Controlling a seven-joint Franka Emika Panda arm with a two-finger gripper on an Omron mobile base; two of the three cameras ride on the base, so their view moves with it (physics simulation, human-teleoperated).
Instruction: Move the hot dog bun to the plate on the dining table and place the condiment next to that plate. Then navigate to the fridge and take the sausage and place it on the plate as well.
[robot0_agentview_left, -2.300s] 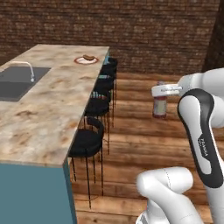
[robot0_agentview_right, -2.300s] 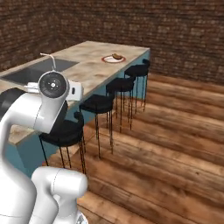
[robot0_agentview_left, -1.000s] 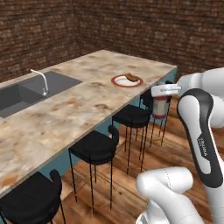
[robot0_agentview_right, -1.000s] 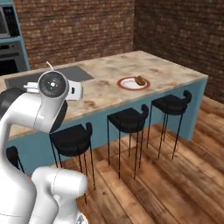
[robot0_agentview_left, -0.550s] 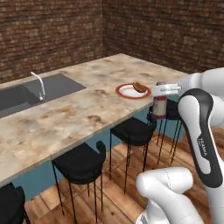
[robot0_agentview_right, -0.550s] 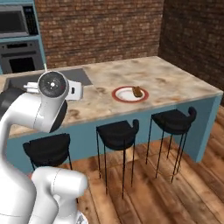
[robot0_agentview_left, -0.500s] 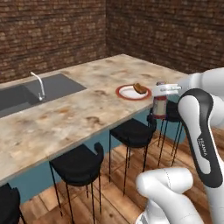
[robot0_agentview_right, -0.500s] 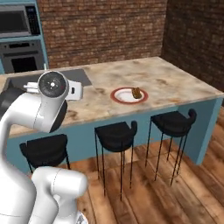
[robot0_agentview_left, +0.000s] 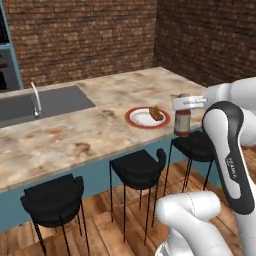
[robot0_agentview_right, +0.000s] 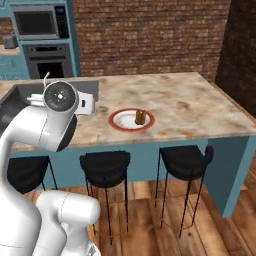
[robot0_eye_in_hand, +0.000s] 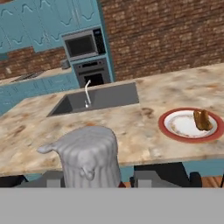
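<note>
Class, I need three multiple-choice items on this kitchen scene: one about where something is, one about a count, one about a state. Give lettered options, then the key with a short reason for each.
1. Where is the hot dog bun?
A. In the sink
B. On the red-rimmed plate
C. On a stool

2. How many black stools stand along the near side of the island in the left base view?
A. One
B. Three
C. Five

3. What is the gripper doing?
A. Holding the condiment bottle
B. Hanging open over the plate
C. Gripping the faucet

Key: 1 B, the hot dog bun lies on the plate. 2 B, three stools show under the island counter. 3 A, the gripper is closed on the condiment bottle, beside the counter edge.
</note>
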